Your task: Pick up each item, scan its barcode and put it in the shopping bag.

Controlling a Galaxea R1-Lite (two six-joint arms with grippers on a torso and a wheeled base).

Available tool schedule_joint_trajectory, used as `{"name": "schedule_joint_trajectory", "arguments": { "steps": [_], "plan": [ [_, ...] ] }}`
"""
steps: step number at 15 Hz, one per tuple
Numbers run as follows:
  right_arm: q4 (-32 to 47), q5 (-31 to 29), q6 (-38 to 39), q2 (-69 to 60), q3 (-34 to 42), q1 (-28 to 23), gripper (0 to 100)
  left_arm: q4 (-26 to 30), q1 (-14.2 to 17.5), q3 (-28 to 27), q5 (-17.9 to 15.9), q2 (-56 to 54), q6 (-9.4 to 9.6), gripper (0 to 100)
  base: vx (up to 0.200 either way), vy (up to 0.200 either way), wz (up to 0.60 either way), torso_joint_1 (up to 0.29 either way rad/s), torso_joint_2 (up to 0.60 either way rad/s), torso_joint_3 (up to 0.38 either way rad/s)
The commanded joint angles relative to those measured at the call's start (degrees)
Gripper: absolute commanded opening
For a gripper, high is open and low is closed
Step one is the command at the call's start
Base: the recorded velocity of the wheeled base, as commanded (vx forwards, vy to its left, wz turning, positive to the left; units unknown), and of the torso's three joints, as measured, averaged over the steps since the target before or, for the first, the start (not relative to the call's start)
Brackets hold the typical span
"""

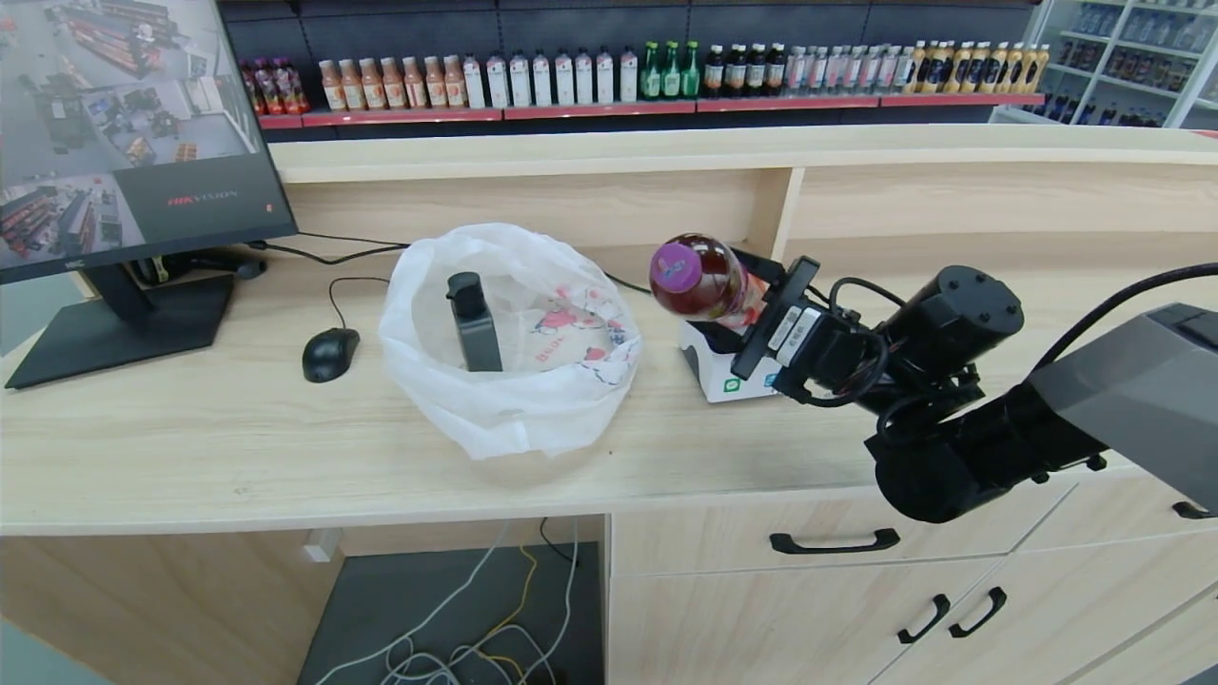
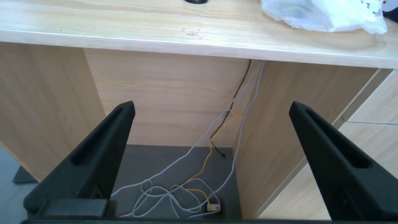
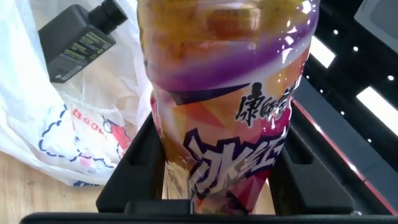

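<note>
Your right gripper (image 3: 217, 165) clamped on the purple-capped bottle (image 1: 702, 277), 3 o'clock of the shopping bag (image 1: 514, 409), left gripper (image 2: 211, 155) splayed wide, empty

The drink bottle (image 1: 702, 278) in my right gripper (image 3: 217, 180) is clear glossy plastic under a shiny printed film label; my fingers (image 3: 134, 168) are matt black plastic. The shopping bag (image 1: 514, 409) is thin translucent white plastic film, crinkled, and holds a grey bottle (image 1: 473, 328) of matt plastic. The counter (image 1: 238, 428) is pale wood grain, smooth, low sheen.
</note>
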Motion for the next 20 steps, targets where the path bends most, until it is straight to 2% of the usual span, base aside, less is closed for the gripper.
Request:
{"name": "schedule_joint_trajectory", "arguments": {
  "steps": [1,7,20],
  "plan": [
    [-0.08,0.31,-0.4,0.18,-0.16,-0.66,0,0.0,0.01,0.0,0.02,-0.02,-0.02,100,0.0,0.0,0.0,0.0,0.0,0.0],
    [-0.08,3.12,-0.75,0.62,-1.03,-5.32,0,0.0,0.01,0.0,0.02,-0.02,-0.02,100,0.0,0.0,0.0,0.0,0.0,0.0],
    [-0.08,3.74,-2.07,0.27,-0.07,-5.05,0,0.0,0.01,0.0,0.02,-0.02,-0.02,100,0.0,0.0,0.0,0.0,0.0,0.0]
  ]
}}
